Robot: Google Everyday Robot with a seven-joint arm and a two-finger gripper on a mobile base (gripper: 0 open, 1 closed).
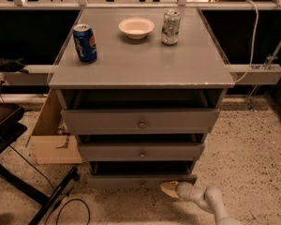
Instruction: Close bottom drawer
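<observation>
The grey cabinet (140,74) has three drawers, all pulled out a little. The bottom drawer (126,181) is the lowest one, with a flat grey front just above the floor and a small knob (141,183). My gripper (169,189) comes in from the lower right on a white arm (210,201). Its yellowish tip sits at the right part of the bottom drawer's front, touching or nearly touching it. It holds nothing that I can see.
On the cabinet top stand a blue soda can (85,42), a white bowl (136,27) and a silver can (170,26). A cardboard box (54,135) leans at the cabinet's left. A dark chair base (18,182) and cables lie on the floor at left.
</observation>
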